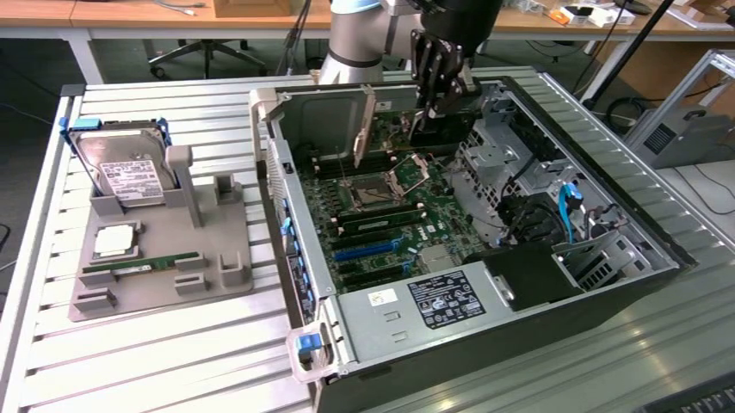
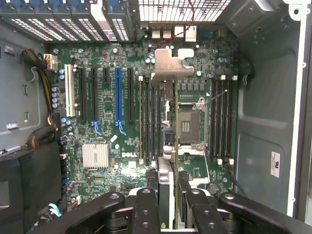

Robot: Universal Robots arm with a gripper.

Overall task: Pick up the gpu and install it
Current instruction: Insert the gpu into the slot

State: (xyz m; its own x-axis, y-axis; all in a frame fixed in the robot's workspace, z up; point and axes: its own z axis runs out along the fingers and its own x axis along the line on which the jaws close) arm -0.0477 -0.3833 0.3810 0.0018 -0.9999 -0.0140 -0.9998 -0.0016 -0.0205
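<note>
Gripper (image 2: 168,197) clamps thin, flat, metal-edged gpu (image 2: 169,68).

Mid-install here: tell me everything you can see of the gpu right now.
The gpu is a thin dark card, seen edge-on in the wrist view, with a silvery bent metal bracket at its far end. It stands on edge, clamped in the end effector, over the green motherboard, between the memory slots and the processor socket. Whether its lower edge touches the board cannot be told.
</note>
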